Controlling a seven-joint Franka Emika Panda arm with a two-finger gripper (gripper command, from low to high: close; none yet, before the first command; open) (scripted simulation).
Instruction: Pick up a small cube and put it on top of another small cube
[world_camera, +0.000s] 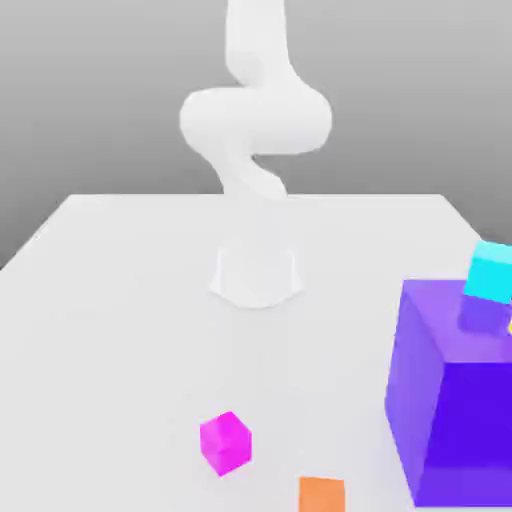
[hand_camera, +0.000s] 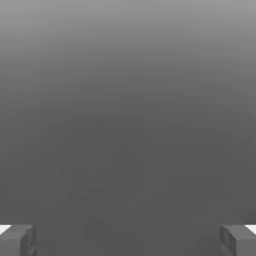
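A small magenta-pink cube (world_camera: 225, 442) sits alone on the white worktop (world_camera: 120, 300), in front of the white arm's base (world_camera: 256, 275). An orange cube (world_camera: 321, 494) lies near it, towards the exterior view's right. A cyan cube (world_camera: 490, 272) appears to rest on the big purple block (world_camera: 455, 400). In the hand view, the claw (hand_camera: 128, 240) is spread wide, grasping nothing, its fingertips (hand_camera: 17, 239) far apart.

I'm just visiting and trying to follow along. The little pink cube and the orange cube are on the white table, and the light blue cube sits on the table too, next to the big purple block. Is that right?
Not quite. The light blue cube isn't on the table; in the exterior view it sits on top of the big purple block. The pink cube and orange cube do lie on the table.
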